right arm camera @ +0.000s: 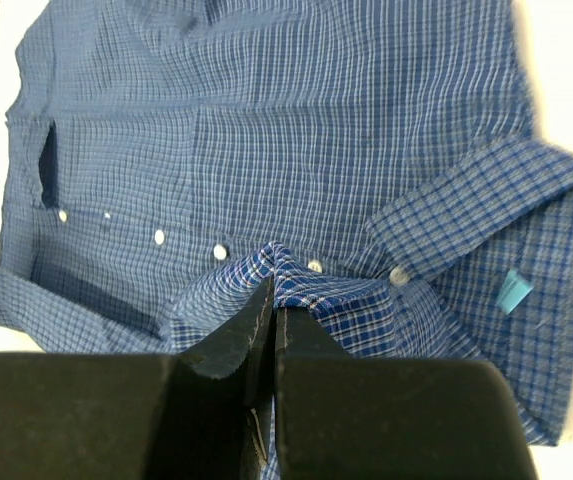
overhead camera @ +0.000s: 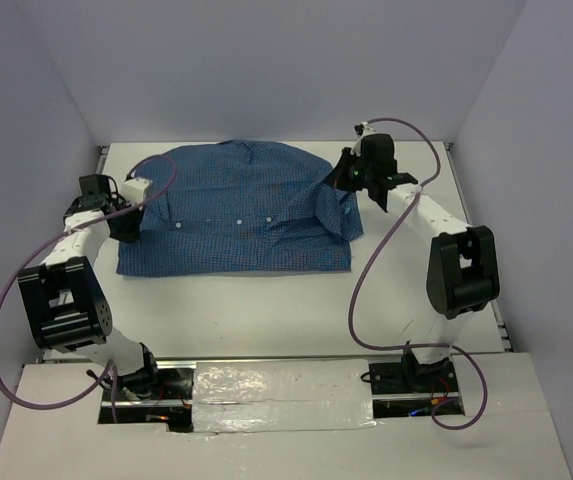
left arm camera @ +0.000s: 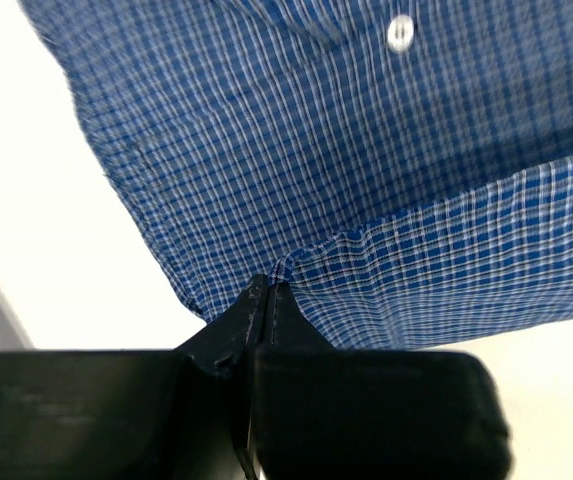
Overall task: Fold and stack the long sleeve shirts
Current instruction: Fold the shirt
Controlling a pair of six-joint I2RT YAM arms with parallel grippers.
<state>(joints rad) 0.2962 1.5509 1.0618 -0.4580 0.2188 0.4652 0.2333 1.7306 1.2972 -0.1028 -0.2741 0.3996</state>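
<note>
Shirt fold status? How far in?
Done: shirt lies on the table, its collar end apparently lapped over. In hand: left gripper and right gripper each pinch fabric at opposite ends. Left: the fold isn't compact yet, and no stack is visible.

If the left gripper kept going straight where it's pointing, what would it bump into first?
The blue checked shirt. The left gripper pinches a fold of it at its tips, and more shirt cloth, with a white button, lies straight ahead. Depth there is hard to judge.
</note>
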